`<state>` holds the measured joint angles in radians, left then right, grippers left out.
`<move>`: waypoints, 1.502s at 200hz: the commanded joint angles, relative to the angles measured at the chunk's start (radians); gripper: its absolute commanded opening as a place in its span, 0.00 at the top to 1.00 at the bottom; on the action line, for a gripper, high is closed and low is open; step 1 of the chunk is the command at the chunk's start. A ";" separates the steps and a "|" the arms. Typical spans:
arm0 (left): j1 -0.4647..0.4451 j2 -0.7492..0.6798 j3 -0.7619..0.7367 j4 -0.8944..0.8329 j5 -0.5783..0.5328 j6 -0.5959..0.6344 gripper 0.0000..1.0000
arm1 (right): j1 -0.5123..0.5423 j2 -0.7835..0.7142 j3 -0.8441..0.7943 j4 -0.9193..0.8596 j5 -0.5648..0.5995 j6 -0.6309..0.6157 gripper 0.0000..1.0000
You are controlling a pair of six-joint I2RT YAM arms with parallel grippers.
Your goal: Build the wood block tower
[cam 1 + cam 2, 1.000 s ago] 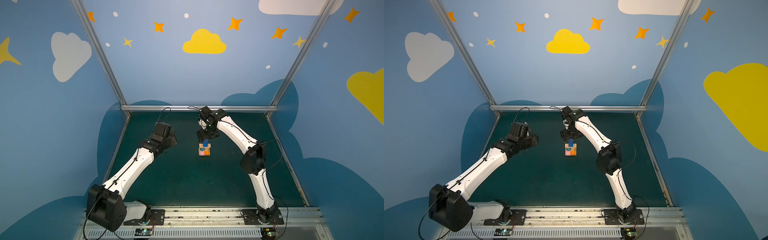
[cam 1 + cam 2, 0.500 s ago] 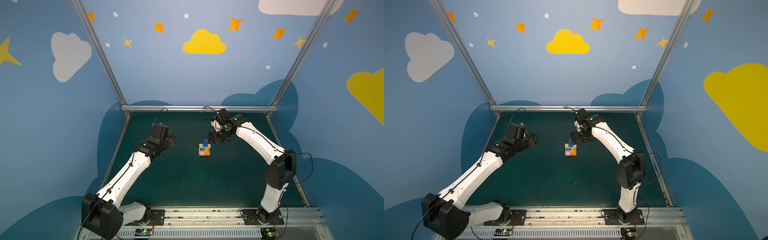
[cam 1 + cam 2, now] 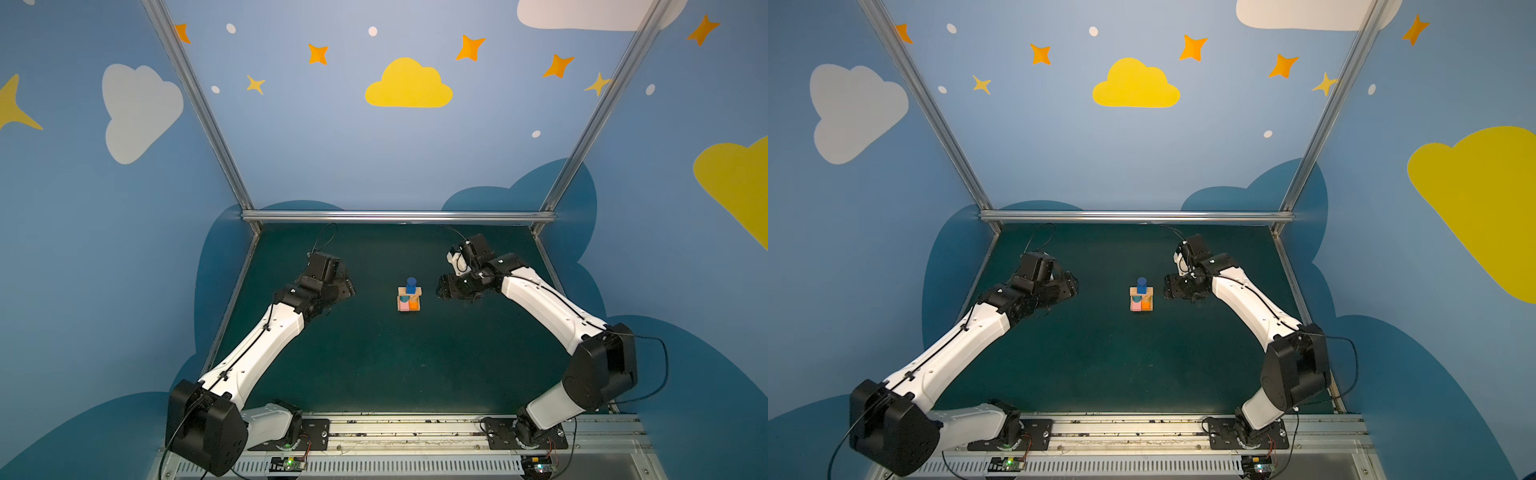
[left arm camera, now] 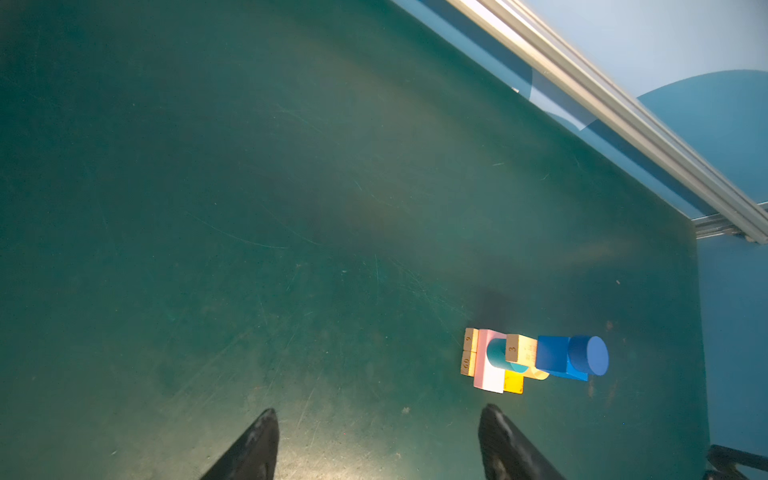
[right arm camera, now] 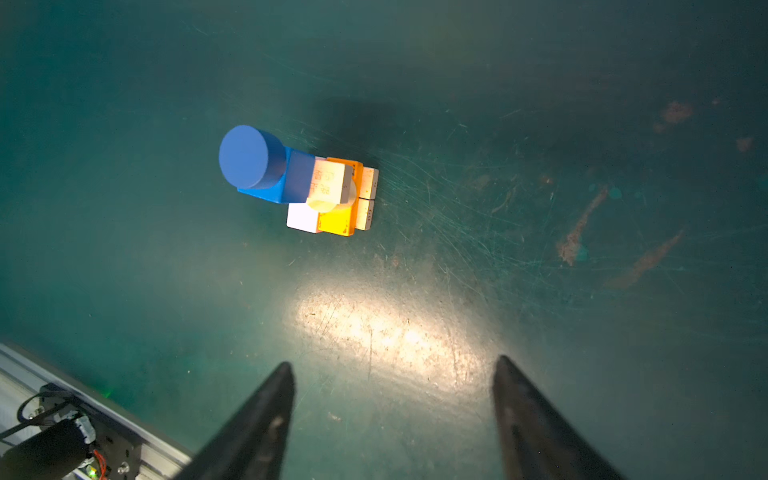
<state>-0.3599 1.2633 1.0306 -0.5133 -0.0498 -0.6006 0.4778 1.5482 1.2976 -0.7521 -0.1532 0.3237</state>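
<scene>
The wood block tower stands upright mid-mat, free of both grippers. Two tan bars lie at its base under a pink bar and an orange bar. A teal cylinder and a tan cylinder carry a tan bar, then the blue cube and a dark-blue cylinder on top. My left gripper hovers open and empty to the tower's left. Just right of the tower, my right gripper is open and empty too.
The dark green mat is bounded by an aluminium rail at the back and slanted frame posts at the back corners. The arm bases sit on a metal rail along the front edge. Painted blue walls enclose the sides.
My right gripper has drawn back from over the tower to its right side, leaving the dark-blue cylinder on top. The left arm shifted slightly, still left of the tower.
</scene>
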 commanded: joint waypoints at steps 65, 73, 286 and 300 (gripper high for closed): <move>0.005 0.041 -0.006 0.024 0.038 -0.011 0.27 | -0.024 -0.047 -0.295 0.390 -0.160 0.160 1.00; 0.006 0.042 -0.008 0.028 0.041 -0.011 0.28 | -0.024 -0.037 -0.309 0.420 -0.169 0.173 1.00; 0.006 0.079 -0.017 0.061 0.070 -0.014 0.34 | -0.055 0.204 -0.454 0.990 -0.341 0.440 1.00; 0.005 0.079 -0.017 0.061 0.070 -0.013 0.34 | -0.055 0.215 -0.463 1.020 -0.352 0.458 1.00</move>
<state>-0.3599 1.3376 1.0168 -0.4561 0.0177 -0.6109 0.4259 1.7374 0.8558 0.1818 -0.4721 0.7364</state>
